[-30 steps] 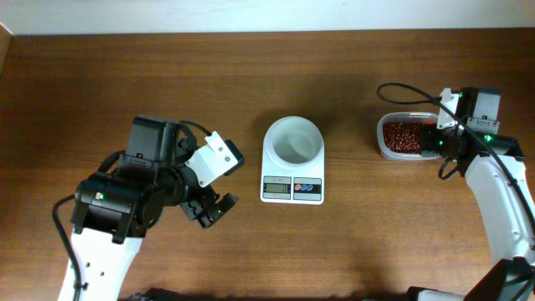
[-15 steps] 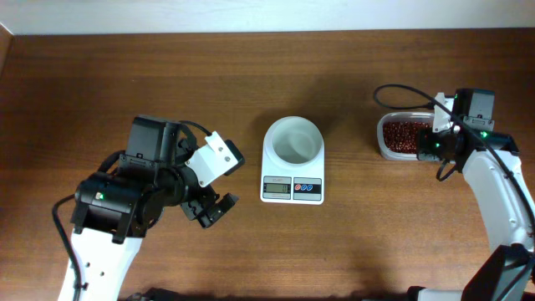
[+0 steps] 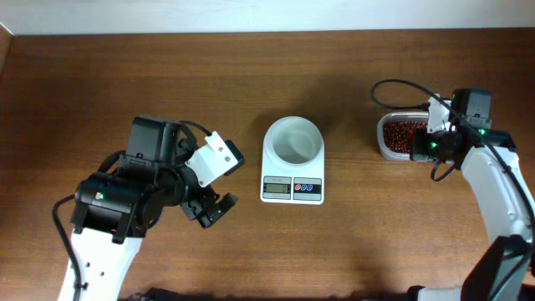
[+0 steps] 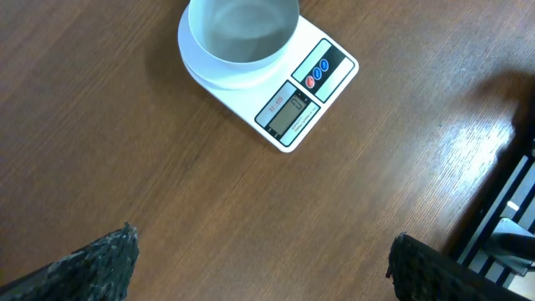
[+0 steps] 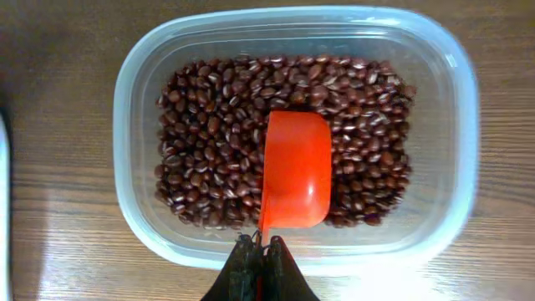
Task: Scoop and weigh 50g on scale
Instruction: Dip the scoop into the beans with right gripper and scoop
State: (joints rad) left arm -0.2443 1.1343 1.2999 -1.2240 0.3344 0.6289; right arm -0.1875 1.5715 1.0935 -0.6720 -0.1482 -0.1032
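The white scale (image 3: 292, 187) stands mid-table with an empty round white bowl (image 3: 292, 139) on top; the left wrist view shows the scale (image 4: 294, 109) and its bowl (image 4: 242, 29) too. Dark red-brown beans (image 5: 209, 125) fill a clear plastic tub (image 5: 138, 226) at the right, the beans (image 3: 399, 132) also visible from overhead. My right gripper (image 5: 260, 244) is shut on the handle of an orange-red scoop (image 5: 297, 171), whose cup lies on the beans. My left gripper (image 3: 212, 210) hangs open over bare wood left of the scale, nothing between its fingertips (image 4: 109, 251).
The tub (image 3: 386, 149) sits near the table's right side, under my right arm (image 3: 493, 192). A pale wall strip (image 3: 251, 15) borders the far edge. The left arm's bulk (image 3: 134, 192) takes up the front left.
My right gripper has shifted a little left over the tub with the scoop. The left arm has not moved.
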